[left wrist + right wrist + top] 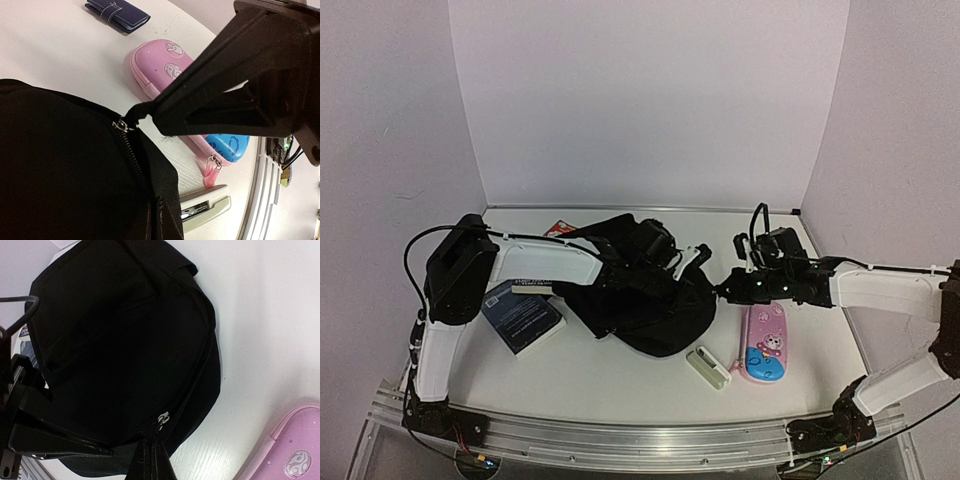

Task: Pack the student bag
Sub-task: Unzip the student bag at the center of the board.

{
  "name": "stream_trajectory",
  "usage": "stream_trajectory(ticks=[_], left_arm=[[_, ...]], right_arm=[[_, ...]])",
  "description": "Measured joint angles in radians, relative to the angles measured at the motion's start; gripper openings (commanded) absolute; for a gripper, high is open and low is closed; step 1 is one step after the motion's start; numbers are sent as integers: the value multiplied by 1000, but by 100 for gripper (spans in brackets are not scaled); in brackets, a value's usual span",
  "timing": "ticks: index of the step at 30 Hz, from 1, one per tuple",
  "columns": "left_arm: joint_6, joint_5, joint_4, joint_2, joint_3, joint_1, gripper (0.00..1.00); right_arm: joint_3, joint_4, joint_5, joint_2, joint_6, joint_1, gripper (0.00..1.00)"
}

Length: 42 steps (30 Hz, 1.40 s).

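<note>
The student bag (638,298), a large black soft backpack, lies mid-table and fills the left wrist view (60,175) and the right wrist view (120,340). My right gripper (723,291) is at the bag's right edge. In the left wrist view it (150,111) is shut on a black fabric tab beside the silver zipper slider (121,125). The slider also shows in the right wrist view (163,420). My left gripper (670,255) is down on the bag's right part, shut on its fabric, with its fingertips hidden.
A pink and blue cartoon pencil case (765,345) lies right of the bag, with a pale stapler (708,368) near it. A dark blue notebook (523,315) lies under the left arm. A navy wallet (117,12) lies beyond the pencil case. A red item (557,228) peeks out at the back.
</note>
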<state>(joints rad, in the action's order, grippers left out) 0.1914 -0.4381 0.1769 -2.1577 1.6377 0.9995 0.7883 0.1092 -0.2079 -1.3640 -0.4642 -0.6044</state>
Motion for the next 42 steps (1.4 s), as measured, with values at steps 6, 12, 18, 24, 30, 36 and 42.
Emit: stream_trajectory(ticks=[6,12,18,24,30,36,42], left_arm=[[-1,9,-84,43,-98,2,0],[-10,2,-126,132,-198,2,0],[-12,-55,-135,195,-273,1,0],[-12,-100,-135,242,-319,1,0],[-12,-135,-122,271,-332,0,0],[-12,-150,-114,284,-337,-1,0],[-12,-143,-104,284,-337,-9,0]], right_arm=[[2,0,133,-23,-44,-1,0],[43,5,188,-138,-83,-5,0],[138,7,202,-232,-81,-4,0],[246,7,202,-359,-50,18,0],[351,12,197,-470,-1,42,0],[481,11,160,-563,65,58,0],[579,17,105,-647,139,66,0]])
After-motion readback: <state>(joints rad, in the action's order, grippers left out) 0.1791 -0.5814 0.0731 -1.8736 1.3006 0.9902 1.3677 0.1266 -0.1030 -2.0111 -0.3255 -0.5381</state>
